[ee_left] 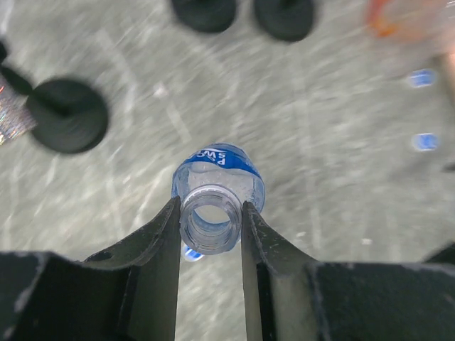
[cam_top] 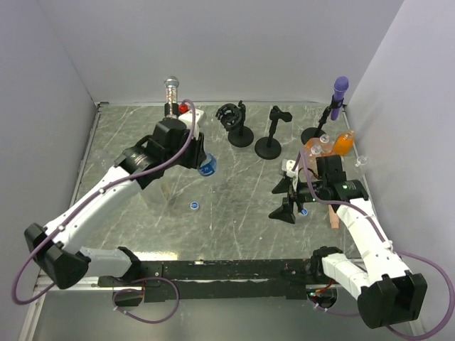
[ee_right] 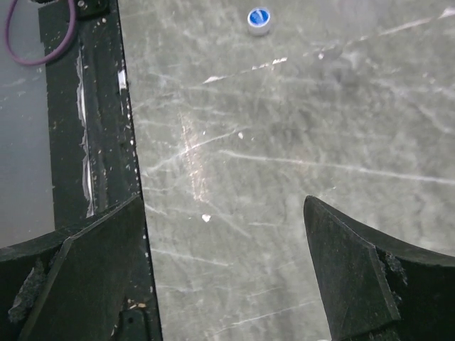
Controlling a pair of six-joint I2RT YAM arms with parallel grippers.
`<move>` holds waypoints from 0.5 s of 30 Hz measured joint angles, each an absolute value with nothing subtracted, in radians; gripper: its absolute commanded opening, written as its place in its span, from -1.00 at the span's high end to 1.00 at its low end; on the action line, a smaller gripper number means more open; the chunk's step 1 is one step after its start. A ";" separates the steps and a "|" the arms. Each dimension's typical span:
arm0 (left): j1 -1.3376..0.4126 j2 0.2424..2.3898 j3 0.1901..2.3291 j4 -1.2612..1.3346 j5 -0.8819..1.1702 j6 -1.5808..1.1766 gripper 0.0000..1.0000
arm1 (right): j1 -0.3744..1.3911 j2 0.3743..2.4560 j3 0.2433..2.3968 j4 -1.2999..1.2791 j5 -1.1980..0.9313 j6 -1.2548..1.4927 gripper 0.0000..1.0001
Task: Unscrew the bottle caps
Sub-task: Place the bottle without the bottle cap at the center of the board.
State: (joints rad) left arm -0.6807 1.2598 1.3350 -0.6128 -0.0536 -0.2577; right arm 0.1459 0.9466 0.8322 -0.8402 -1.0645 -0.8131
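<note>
My left gripper (cam_top: 204,162) is shut on the neck of the blue-labelled clear bottle (cam_top: 208,168) and holds it above the table. In the left wrist view the fingers (ee_left: 163,234) clamp the bottle's threaded mouth (ee_left: 210,220), which is open with no cap on it. A blue cap (cam_top: 193,206) lies on the table below; it peeks out under the bottle (ee_left: 190,252). My right gripper (cam_top: 283,200) is open and empty, well above the table, with another blue cap (cam_top: 303,211) beside it. The right wrist view shows one blue cap (ee_right: 259,19) far ahead of the open gripper (ee_right: 222,202).
Orange bottles (cam_top: 343,142) stand at the back right by the purple microphone (cam_top: 341,87). Black round stands (cam_top: 269,146) are at the back centre, and a silver glitter microphone (cam_top: 171,89) is at the back left. Two more blue caps (ee_left: 424,142) lie on the right. The black front rail (ee_right: 92,142) is beside my right gripper.
</note>
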 measured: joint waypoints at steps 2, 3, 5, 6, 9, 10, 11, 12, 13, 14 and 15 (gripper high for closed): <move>-0.671 1.295 1.344 -0.647 -0.104 -0.258 0.99 | 0.134 0.944 0.813 -0.835 -1.067 -0.812 -0.98; -0.665 1.316 1.349 -0.665 -0.129 -0.257 0.99 | 0.125 0.940 0.810 -0.829 -1.068 -0.811 -0.98; -0.653 1.361 1.365 -0.691 -0.170 -0.256 0.99 | 0.110 0.929 0.809 -0.820 -1.071 -0.812 -0.98; -0.648 1.379 1.372 -0.699 -0.184 -0.253 0.99 | 0.104 0.922 0.808 -0.818 -1.075 -0.812 -0.98; -0.628 1.442 1.402 -0.712 -0.226 -0.246 0.99 | 0.093 0.896 0.797 -0.810 -1.087 -0.812 -0.98; -0.623 1.459 1.407 -0.712 -0.234 -0.244 0.99 | 0.091 0.889 0.795 -0.810 -1.090 -0.812 -0.98; -0.616 1.475 1.413 -0.714 -0.241 -0.240 0.99 | 0.091 0.885 0.794 -0.810 -1.091 -0.813 -0.98; -0.609 1.492 1.421 -0.717 -0.247 -0.233 0.99 | 0.089 0.883 0.794 -0.809 -1.093 -0.813 -0.98; -0.602 1.509 1.428 -0.719 -0.252 -0.228 0.97 | 0.089 0.882 0.794 -0.809 -1.095 -0.814 -0.98; -0.595 1.524 1.434 -0.720 -0.255 -0.223 0.92 | 0.087 0.882 0.794 -0.810 -1.097 -0.816 -0.98; -0.589 1.536 1.438 -0.720 -0.258 -0.221 0.85 | 0.085 0.882 0.794 -0.810 -1.098 -0.817 -0.98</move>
